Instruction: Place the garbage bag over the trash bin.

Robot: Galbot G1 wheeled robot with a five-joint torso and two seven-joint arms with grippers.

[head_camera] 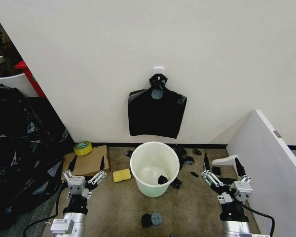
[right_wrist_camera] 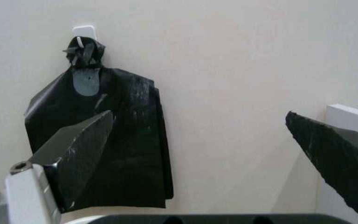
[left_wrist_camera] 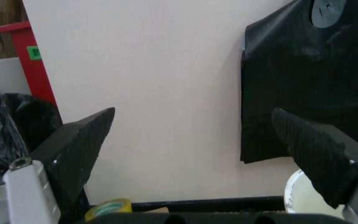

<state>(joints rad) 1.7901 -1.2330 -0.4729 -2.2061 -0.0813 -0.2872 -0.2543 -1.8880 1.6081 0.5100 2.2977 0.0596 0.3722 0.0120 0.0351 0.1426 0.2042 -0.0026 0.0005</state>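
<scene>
**Bin on the floor, bag bundle on the wall**

A speckled brown floor [head_camera: 113,207] meets a plain off-white wall [head_camera: 138,44] at a dark skirting strip. Nearest, the two arms stand low at either side: the left gripper [head_camera: 87,170] and the right gripper [head_camera: 222,169] both point forward with their black, tapered fingers spread wide, holding nothing. Black plastic scraps [head_camera: 152,218] lie between them on the floor. Next comes the bin [head_camera: 154,168], a round, smooth white bucket with a rolled rim, standing upright with a small black scrap inside. A yellow sponge [head_camera: 121,175] lies just beside it, toward the left gripper. Beyond that sit a flat cardboard piece [head_camera: 91,160] and a tape roll [head_camera: 82,147]. A glossy, crinkled black heap [head_camera: 19,148] fills the left side. Farthest, on the wall above the bin, a flat black bundle [head_camera: 155,113] with a knotted top hangs from a white hook [head_camera: 159,70]. A white panel [head_camera: 271,153] slants at right.
</scene>
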